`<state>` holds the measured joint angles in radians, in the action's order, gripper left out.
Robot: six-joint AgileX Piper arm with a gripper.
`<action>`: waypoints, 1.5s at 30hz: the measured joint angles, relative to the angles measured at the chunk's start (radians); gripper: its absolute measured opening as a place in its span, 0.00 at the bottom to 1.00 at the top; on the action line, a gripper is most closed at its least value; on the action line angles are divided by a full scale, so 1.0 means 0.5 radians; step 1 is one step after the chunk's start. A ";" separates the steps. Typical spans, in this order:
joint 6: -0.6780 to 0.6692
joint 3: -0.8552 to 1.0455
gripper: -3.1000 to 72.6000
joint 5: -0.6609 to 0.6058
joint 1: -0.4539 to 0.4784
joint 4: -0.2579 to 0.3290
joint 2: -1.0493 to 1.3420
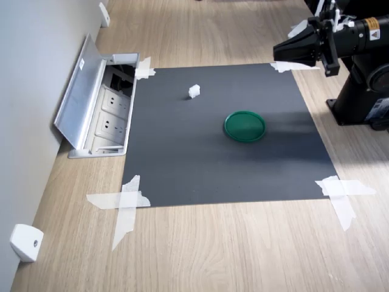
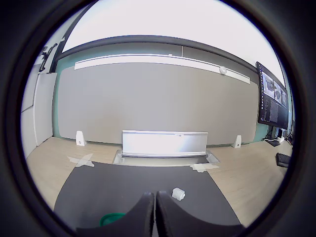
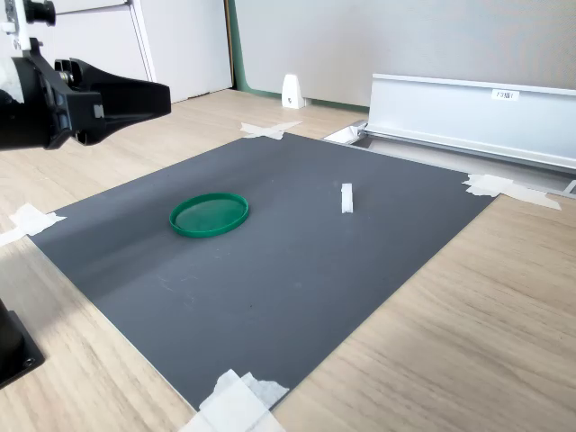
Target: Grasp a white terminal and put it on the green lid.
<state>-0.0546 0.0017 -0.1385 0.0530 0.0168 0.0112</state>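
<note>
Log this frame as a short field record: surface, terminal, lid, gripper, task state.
surface: dark mat taped at its corners to a wooden table
terminal: on the mat, apart from the lid, untouched
lid: flat on the mat, nothing on it
gripper: raised over the mat's corner at the first exterior view's upper right, jaws shut, holding nothing
other: open socket box by the wall
task state: grasp not yet begun

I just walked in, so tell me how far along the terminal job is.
Nothing looks done yet. The terminal sits alone on the dark mat, apart from the lid, which is empty. The gripper is shut, holds nothing, and hangs above the mat's edge. Left: the reach, the grasp, the carry and the placing on the lid.
</note>
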 joint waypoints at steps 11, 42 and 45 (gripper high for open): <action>0.000 0.000 0.03 0.000 -0.001 0.000 0.000; -0.052 -0.615 0.03 -0.387 -0.002 0.034 -0.970; -0.054 -0.780 0.03 -0.604 -0.002 -0.049 -1.242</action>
<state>-0.0818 -0.3881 -0.4403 0.0519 -0.0079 -0.6096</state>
